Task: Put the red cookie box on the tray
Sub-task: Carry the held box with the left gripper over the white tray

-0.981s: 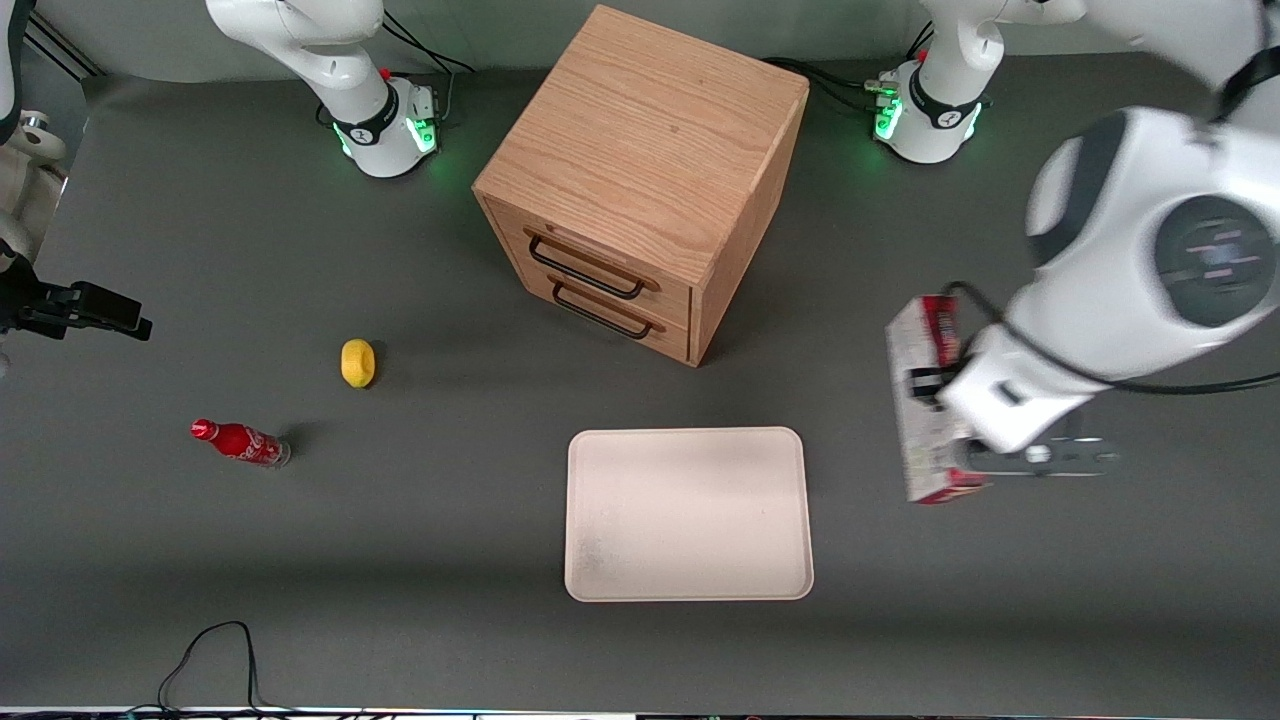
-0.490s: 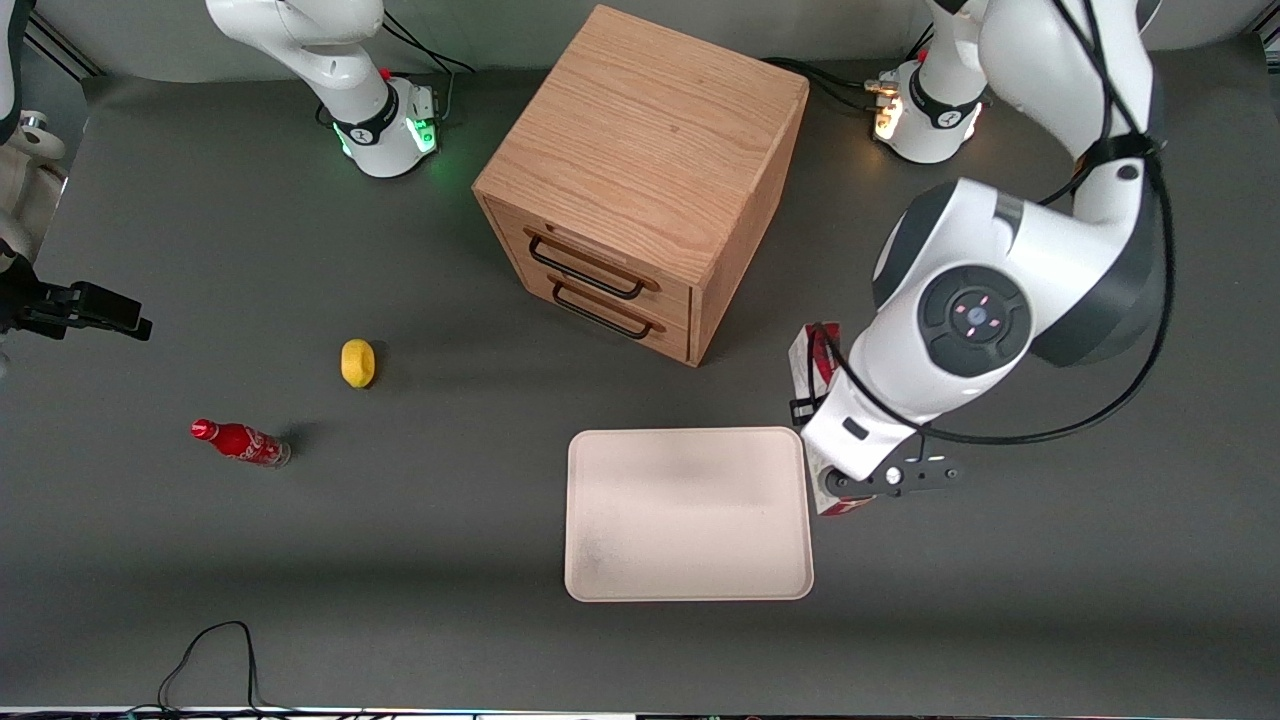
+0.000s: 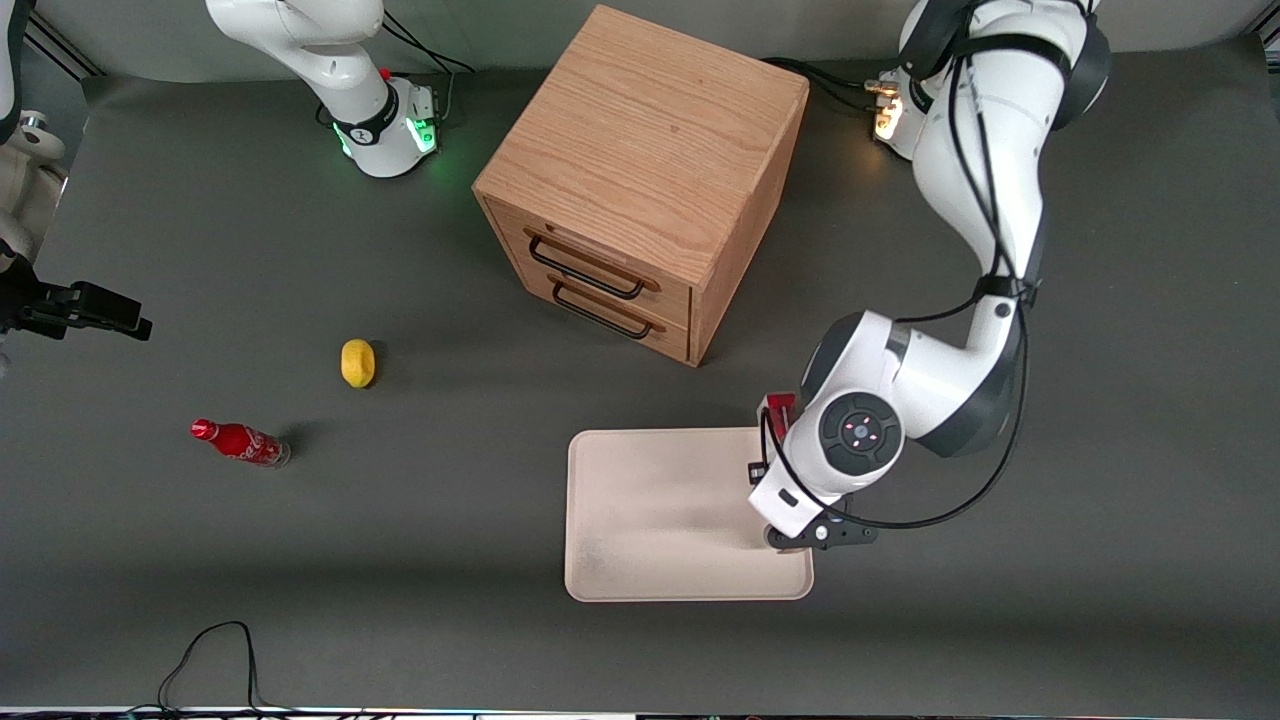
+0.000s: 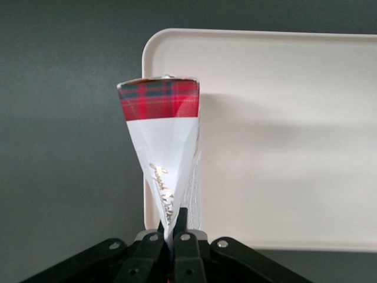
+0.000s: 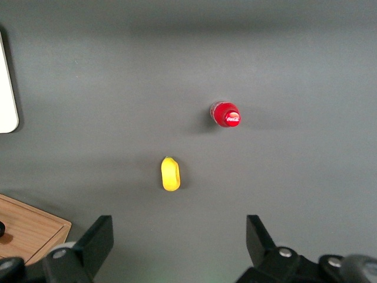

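Dark grey table (image 3: 300, 560) carries everything. Nearest the front camera lies the tray (image 3: 650, 520), cream-white and low-rimmed, with nothing resting flat in it. Over the tray's edge toward the working arm hangs the end effector (image 3: 790, 535), its fingers (image 4: 179, 244) pressed together on the thin edge of the box (image 4: 165, 147), which stands on edge with its red tartan end pointing away from the fingers. From the front, only a red corner of the box (image 3: 778, 408) shows; the arm covers the rest. Whether the box touches the tray cannot be told.

Farther from the camera, toward the parked arm's end of the table, a bottle (image 3: 240, 442) lies on its side, and a lemon (image 3: 357, 362) sits a little farther still. Farthest stands the cabinet (image 3: 640, 180), both drawers shut, their contents unseen.

A second ago the box was carried well clear of the tray, toward the working arm's end; half a second ago it was just beside the tray's edge; now it is above that edge.
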You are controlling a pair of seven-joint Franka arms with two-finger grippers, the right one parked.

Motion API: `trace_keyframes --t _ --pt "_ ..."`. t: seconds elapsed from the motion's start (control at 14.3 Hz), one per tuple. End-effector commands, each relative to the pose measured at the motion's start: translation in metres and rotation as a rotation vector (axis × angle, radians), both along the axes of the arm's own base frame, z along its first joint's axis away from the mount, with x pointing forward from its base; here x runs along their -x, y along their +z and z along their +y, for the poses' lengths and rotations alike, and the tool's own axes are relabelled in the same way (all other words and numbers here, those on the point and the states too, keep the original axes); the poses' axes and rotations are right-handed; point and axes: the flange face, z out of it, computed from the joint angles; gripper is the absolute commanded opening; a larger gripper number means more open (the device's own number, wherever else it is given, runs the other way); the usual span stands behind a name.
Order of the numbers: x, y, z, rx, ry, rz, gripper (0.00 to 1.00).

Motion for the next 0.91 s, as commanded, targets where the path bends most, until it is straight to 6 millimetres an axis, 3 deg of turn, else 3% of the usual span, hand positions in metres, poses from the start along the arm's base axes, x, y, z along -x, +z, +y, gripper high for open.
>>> trace_keyframes --t 0.0,0.21,0.49,0.56,0.63,0.7,0.77,0.84 --pt "-0.001 -0.014 -0.002 -0.016 -0.051 -0.039 0.00" --pt "-0.003 -0.033 -0.003 -0.017 -0.054 -0.050 0.00" --pt "-0.005 -0.040 -0.002 -0.014 -0.045 -0.060 0.00" --pt "-0.006 -0.040 0.000 -0.014 -0.043 -0.060 0.25" --pt "-0.007 -0.040 0.001 -0.015 -0.041 -0.060 0.64" --pt "-0.007 -0.039 0.001 -0.014 -0.041 -0.062 0.92" --pt "-0.007 -0.037 0.002 -0.013 -0.038 -0.063 1.00" --pt "-0.008 -0.035 0.002 -0.014 -0.038 -0.065 1.00"
